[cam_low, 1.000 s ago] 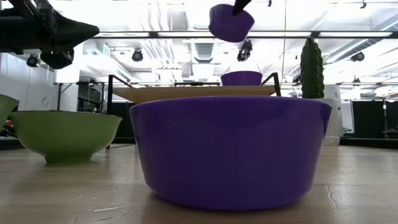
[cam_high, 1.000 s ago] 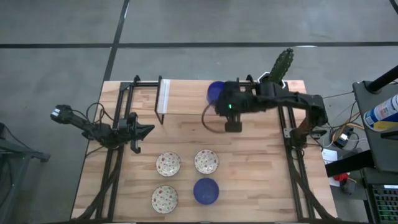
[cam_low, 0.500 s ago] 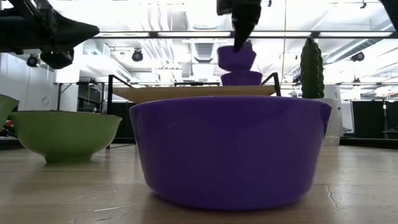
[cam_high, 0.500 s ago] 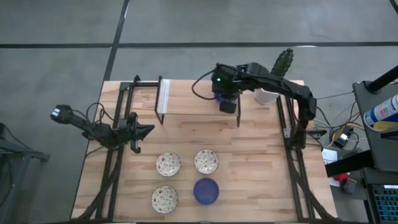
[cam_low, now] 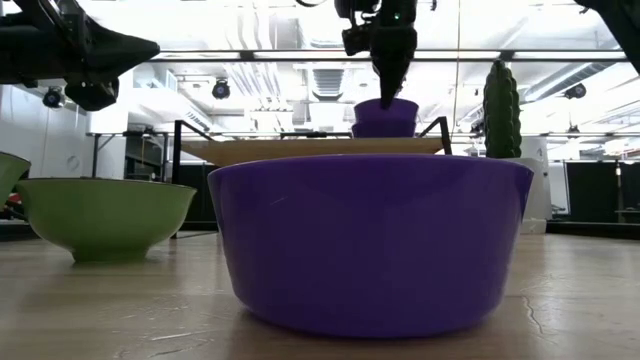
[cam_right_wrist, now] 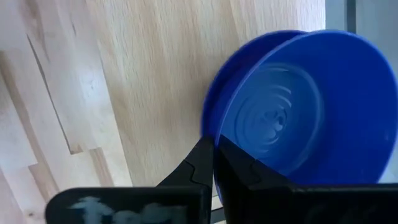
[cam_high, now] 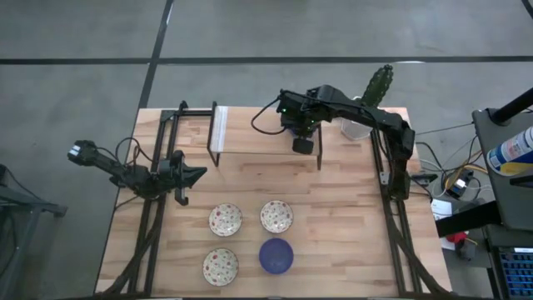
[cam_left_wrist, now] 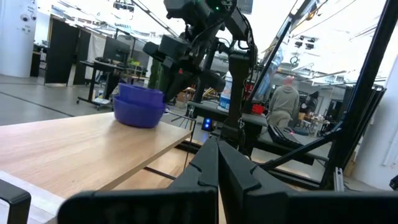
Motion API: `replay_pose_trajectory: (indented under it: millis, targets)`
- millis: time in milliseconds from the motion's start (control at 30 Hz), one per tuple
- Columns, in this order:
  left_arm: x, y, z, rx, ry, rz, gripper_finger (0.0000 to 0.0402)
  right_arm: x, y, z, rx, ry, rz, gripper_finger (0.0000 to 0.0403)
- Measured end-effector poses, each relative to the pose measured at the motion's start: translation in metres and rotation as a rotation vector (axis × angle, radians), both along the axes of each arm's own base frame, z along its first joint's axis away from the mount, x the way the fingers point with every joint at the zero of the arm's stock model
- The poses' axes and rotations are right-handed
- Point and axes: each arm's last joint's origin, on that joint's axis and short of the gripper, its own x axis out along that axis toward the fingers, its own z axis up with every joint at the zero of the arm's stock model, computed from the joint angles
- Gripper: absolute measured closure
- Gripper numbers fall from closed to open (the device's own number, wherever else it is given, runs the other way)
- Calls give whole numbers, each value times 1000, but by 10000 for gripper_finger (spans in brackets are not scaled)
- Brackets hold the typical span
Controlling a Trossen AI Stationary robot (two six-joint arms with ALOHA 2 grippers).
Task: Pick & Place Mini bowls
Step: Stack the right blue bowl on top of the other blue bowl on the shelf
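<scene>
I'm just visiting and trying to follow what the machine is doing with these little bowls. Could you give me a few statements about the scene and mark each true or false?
1. Two blue bowls are stacked on the raised wooden shelf. True.
2. The right gripper is at the rim of the top bowl of that stack. True.
3. Four bowls sit on the near part of the table: three speckled ones and a single blue bowl. True.
4. The left gripper is holding a speckled bowl. False: it is shut, holds nothing and waits at the table's left side.
5. The cactus stands among the bowls near the front edge. False: it stands at the far right corner.
</scene>
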Motion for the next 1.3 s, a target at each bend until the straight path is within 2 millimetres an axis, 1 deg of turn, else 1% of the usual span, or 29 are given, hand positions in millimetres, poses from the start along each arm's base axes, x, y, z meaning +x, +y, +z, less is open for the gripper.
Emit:
replay_pose_trajectory:
  millis: [367,833,1000,1100,1300]
  targets:
    - [0,0,0,0,0,0,401,0,0,-1,6,-1,-6,394]
    - [0,0,0,0,1,0,401,0,0,-13,12,46,-11,394]
    - [0,0,0,0,0,0,401,0,0,-14,12,48,-11,393]
    - [0,0,0,0,0,0,401,0,0,-14,8,49,-14,382]
    - [0,0,0,0,0,0,401,-1,0,-14,-11,54,-35,342]
